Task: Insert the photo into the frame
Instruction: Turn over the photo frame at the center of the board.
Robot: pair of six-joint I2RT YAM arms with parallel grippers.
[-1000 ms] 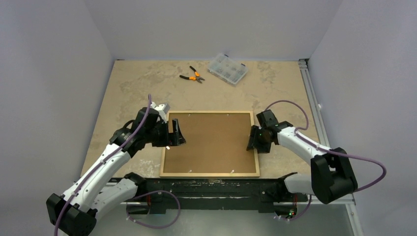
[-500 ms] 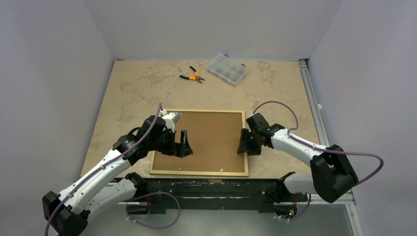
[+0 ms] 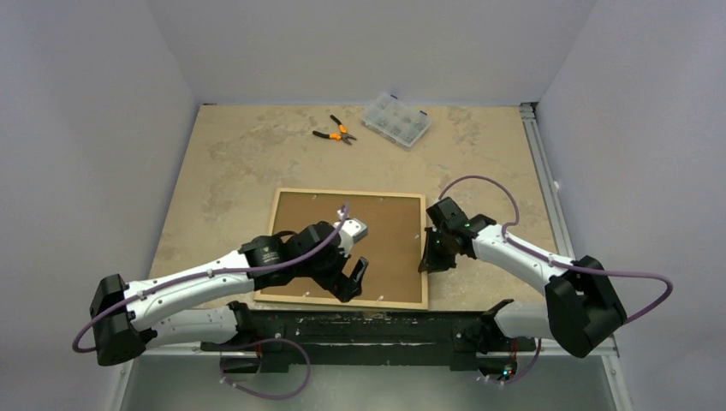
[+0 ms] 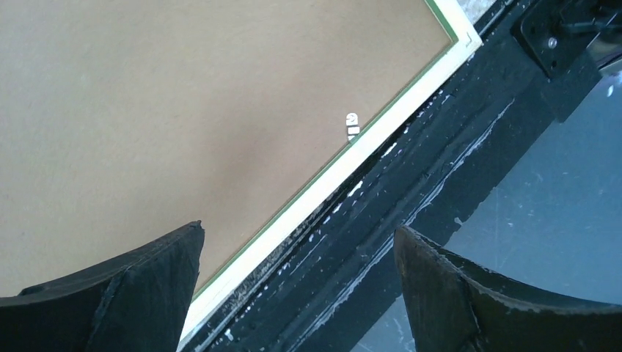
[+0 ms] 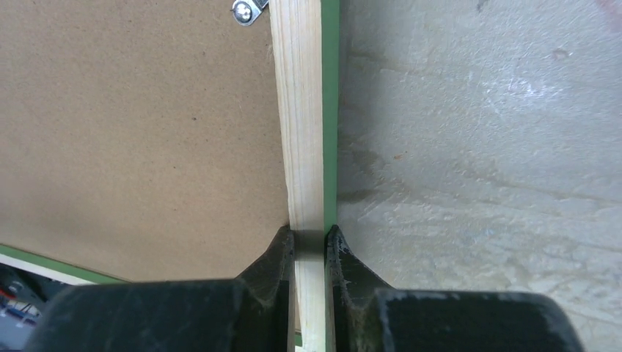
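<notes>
The left fingers [image 4: 110, 293] spread wide (reaching low and rightward), the right fingers [image 5: 275, 264] pinched close.

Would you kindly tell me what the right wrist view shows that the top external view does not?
Only the right wrist view: the right gripper pinching the pale wood rail of the frame, with its green edge and a metal clip. Only the top external view: the left gripper, open above the frame's near edge, the pliers and the clear parts box. Both: the frame lying back-up, its brown backing board, and the table.
</notes>
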